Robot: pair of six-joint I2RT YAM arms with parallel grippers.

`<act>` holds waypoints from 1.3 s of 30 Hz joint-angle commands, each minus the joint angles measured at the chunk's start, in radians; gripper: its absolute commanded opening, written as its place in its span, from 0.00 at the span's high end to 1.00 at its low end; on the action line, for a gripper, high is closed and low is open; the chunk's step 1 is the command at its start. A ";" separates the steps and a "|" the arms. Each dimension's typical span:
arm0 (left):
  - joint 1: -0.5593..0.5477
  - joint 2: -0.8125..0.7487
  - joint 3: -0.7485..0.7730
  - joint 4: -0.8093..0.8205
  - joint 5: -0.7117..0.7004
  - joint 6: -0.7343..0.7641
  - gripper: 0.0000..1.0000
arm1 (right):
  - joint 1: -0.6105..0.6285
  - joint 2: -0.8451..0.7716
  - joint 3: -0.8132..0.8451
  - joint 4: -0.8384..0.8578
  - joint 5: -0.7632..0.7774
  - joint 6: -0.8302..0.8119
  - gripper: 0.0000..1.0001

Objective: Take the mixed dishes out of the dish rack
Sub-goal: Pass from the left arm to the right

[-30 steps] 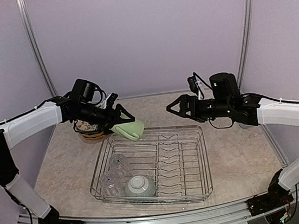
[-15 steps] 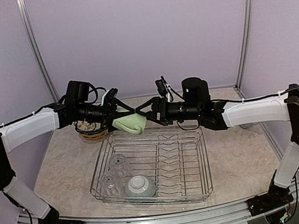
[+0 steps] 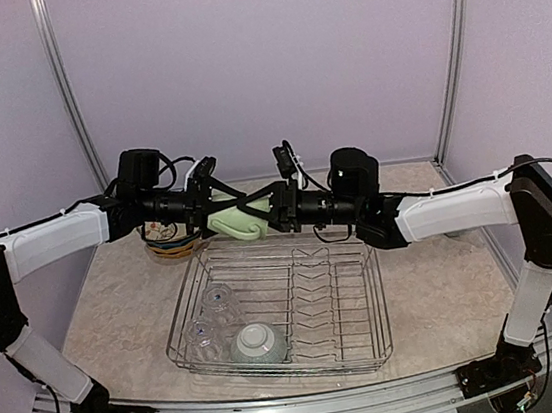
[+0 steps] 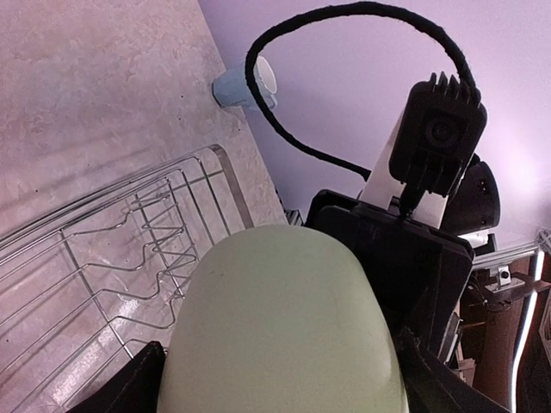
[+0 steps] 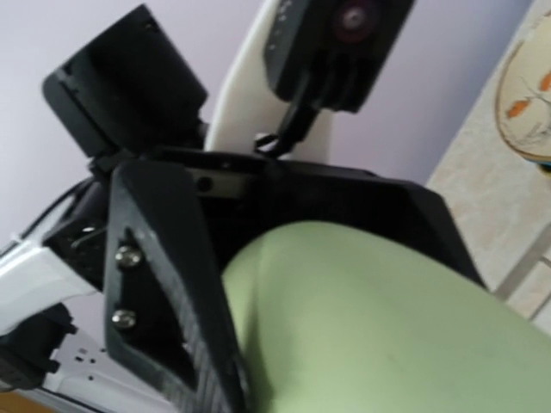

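Top external view: the left gripper [image 3: 226,211] is pinching the mug [image 3: 238,223] above the far edge of the rack [image 3: 382,294]. The right gripper [image 3: 263,211] is bracketing it, but I cannot tell whether it is gripping. Letting go early is risking a drop.

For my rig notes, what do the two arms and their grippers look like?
Both the left arm and right arm have white shells with black joints. The left gripper and right gripper are black and angular. A black cable loops to a boxy black wrist camera.
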 commanded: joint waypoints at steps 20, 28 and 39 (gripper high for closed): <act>0.001 -0.034 -0.013 0.102 0.069 -0.022 0.11 | 0.012 -0.032 -0.039 0.078 -0.004 -0.035 1.00; 0.014 -0.108 0.007 -0.029 -0.026 0.086 0.01 | -0.008 -0.109 -0.054 -0.077 0.048 -0.131 1.00; 0.040 -0.185 0.007 -0.095 -0.130 0.144 0.01 | -0.043 -0.296 0.041 -0.656 0.333 -0.412 1.00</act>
